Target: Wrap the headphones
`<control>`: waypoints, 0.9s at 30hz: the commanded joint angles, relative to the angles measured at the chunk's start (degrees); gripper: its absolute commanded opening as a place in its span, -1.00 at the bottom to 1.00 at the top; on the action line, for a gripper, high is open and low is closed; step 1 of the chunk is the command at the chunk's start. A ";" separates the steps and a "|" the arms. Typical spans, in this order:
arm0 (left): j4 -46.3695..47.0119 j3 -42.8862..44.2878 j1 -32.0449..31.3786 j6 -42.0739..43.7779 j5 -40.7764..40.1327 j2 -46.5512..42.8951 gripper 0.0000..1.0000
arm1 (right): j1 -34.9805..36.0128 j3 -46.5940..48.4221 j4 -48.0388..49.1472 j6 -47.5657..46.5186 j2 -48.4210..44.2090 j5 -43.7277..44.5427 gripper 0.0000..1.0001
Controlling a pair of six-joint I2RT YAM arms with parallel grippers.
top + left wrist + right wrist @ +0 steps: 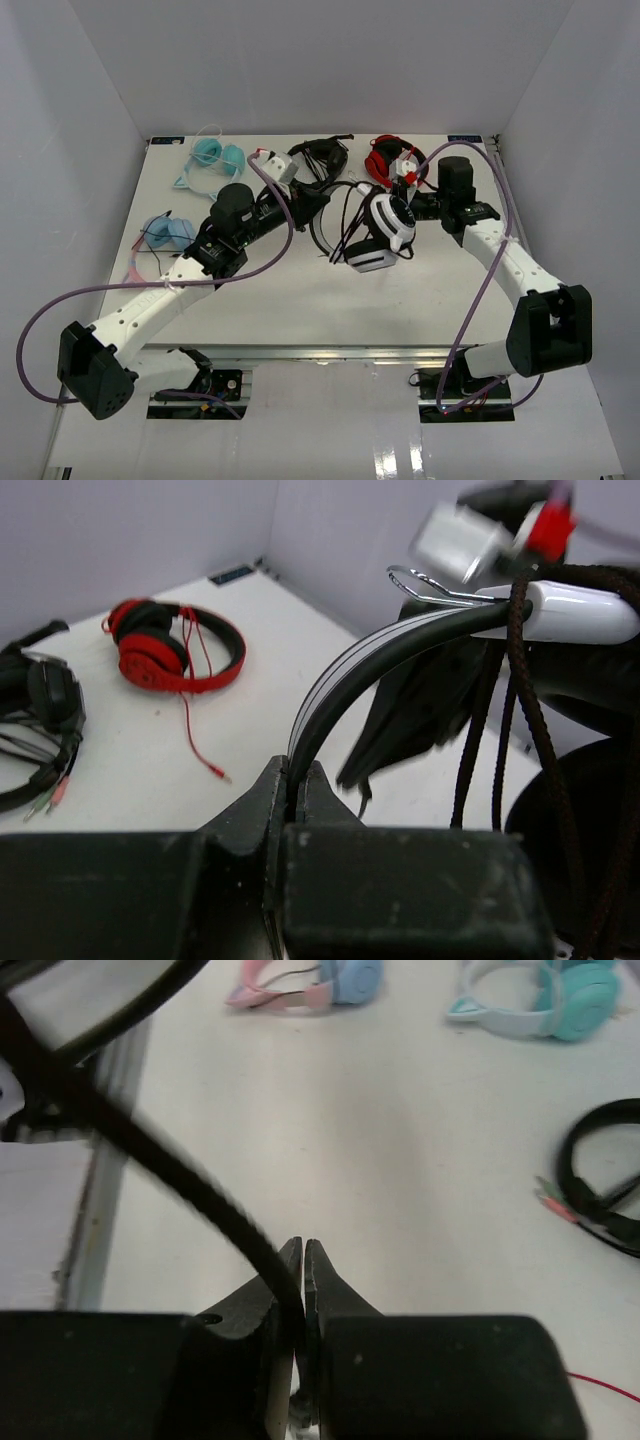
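The headphones [388, 228] hang above the table's middle, white cups with black cushions, held up between both arms. My left gripper [308, 200] is shut on their thin black headband [345, 685], which arcs up to a white cup arm [580, 615]. The jaws [296, 772] pinch the band edge-on. The black braided cable [520, 690] hangs in loops over that arm. My right gripper [416, 207] sits just right of the cups, shut [303, 1252] on the cable [170, 1165], which runs taut up and left out of the right wrist view.
Red-and-black headphones [390, 158] and all-black headphones [320, 155] lie at the back of the table. Teal headphones [215, 155] and blue-pink headphones [165, 235] lie at the left. The table's near edge [100, 1210] shows in the right wrist view. White walls surround the table.
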 commanded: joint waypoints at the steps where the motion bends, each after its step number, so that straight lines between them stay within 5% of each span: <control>1: 18.89 6.92 -1.23 -14.38 -8.61 -1.53 -1.00 | 2.27 -9.34 46.83 44.57 2.90 -13.13 -0.74; 4: 22.56 9.27 -2.48 -15.39 -14.20 0.99 -1.00 | 5.30 -12.69 75.12 64.39 5.74 -10.75 -0.70; 9: 24.91 12.83 -3.35 -14.46 -25.41 4.33 -1.00 | 7.48 -13.87 88.65 79.57 8.62 -7.28 -0.70; 17: 25.87 12.24 -3.45 -11.92 -45.26 5.61 -1.00 | 8.04 -19.28 89.25 78.77 6.36 -3.65 -0.68; 27: 28.84 11.76 -3.45 -10.93 -45.68 5.57 -1.00 | 8.04 -19.16 89.10 79.13 6.28 -2.91 -0.27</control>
